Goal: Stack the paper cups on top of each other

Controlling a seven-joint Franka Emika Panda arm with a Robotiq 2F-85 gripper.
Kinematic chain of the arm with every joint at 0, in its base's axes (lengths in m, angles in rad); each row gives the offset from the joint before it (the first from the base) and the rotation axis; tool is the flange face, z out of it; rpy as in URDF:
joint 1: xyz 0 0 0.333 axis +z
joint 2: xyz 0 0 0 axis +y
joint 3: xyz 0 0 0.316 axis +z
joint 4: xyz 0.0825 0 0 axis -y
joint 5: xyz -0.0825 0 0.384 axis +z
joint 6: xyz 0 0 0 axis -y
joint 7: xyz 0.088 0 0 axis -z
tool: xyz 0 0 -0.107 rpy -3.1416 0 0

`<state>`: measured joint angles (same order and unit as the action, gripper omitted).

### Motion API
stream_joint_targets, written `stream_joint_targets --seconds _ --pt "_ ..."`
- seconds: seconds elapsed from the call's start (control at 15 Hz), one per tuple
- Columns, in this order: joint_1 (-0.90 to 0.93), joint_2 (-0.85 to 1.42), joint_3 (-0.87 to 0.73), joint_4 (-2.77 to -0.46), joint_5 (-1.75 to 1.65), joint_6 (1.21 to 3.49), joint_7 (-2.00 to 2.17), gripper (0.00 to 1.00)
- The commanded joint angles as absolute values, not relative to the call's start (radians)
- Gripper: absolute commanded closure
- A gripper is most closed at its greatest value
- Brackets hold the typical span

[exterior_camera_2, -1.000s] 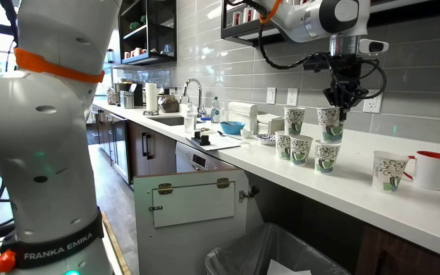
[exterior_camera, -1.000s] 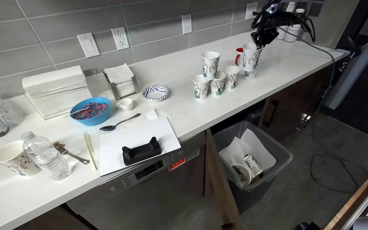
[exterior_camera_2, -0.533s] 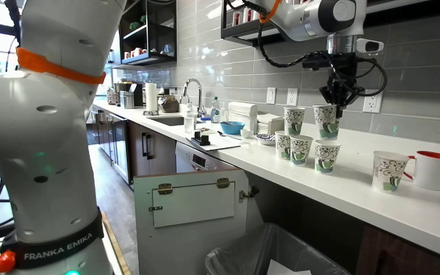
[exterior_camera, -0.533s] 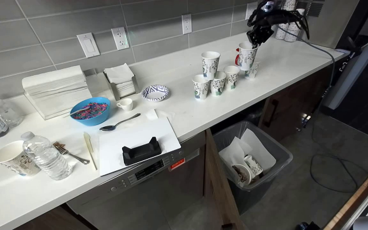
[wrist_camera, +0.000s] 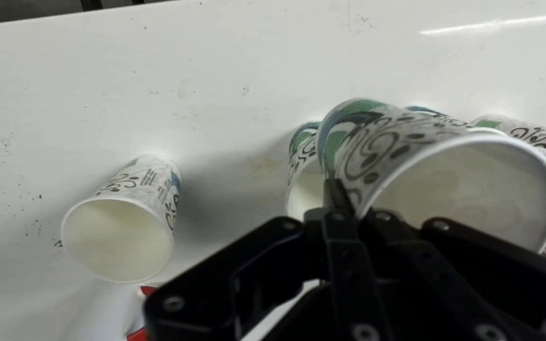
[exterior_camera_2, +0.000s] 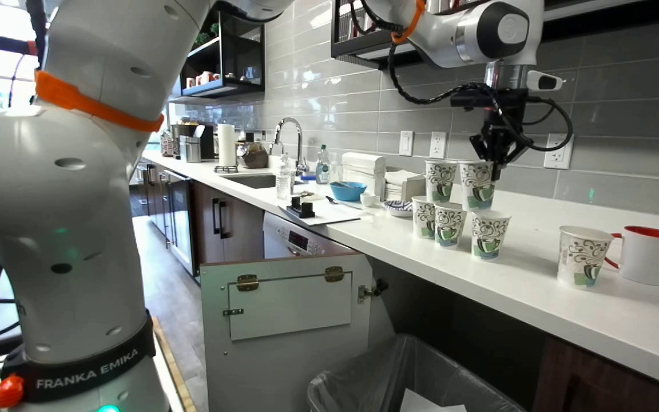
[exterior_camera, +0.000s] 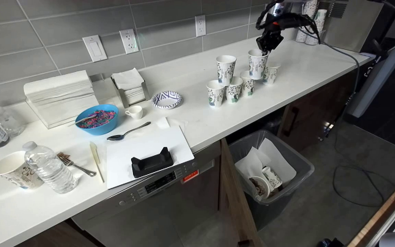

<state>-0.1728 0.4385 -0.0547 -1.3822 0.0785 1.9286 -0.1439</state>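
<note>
- Fingers (wrist_camera: 337, 195) of the gripper (wrist_camera: 351, 204) are pinched narrow on the rim of the held cup (wrist_camera: 434, 170), one inside and one outside, going by the wrist view.
- Same view: slick white counter (wrist_camera: 235, 71) with dark specks, running out to an edge at 10 o'clock. Lone cup (wrist_camera: 131, 222) stands at 9 o'clock, with a decent stretch of open room before it. Lower cup (wrist_camera: 306, 189) peeks out at 9 o'clock too, much closer, and other cups (wrist_camera: 531, 135) crowd 3 o'clock. Red handle (wrist_camera: 148, 291) shows at 8 o'clock.
- In an exterior view, the held cup hangs roughly upright at 3 o'clock from the stacked cup (exterior_camera_2: 440, 182), which sits on two base cups (exterior_camera_2: 448, 229). Lower cup's at 6 o'clock; can't tell if it touches the held one. All thin tapered paper, printed with swirls and green. Lone cup and red-handled mug (exterior_camera_2: 650, 256), white outside, red inside, are off at 4 o'clock. Glossy grey tile wall (exterior_camera_2: 621, 126) at 2 o'clock.
- In an exterior view, narrow gap between held and stacked cups. Counter edge at 5 o'clock, lined bin (exterior_camera: 276, 206) past it at 6 o'clock. Smooth blue bowl (exterior_camera: 105, 129) and patterned bowl (exterior_camera: 166, 102) sit well apart at 8 o'clock.
</note>
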Motion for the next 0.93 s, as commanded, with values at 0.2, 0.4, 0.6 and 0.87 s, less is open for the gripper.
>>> stream_joint_targets --seconds 0.2,0.4,0.6,0.87 --pt "-0.185 0.539 -0.025 -1.216 0.132 1.826 -0.189 0.99" --pt "-0.188 0.577 -0.02 -1.163 0.147 1.814 -0.182 0.99" --pt "-0.191 0.611 -0.017 -1.114 0.159 1.793 -0.179 0.99" --pt "-0.196 0.652 -0.012 -1.057 0.169 1.776 -0.176 0.99"
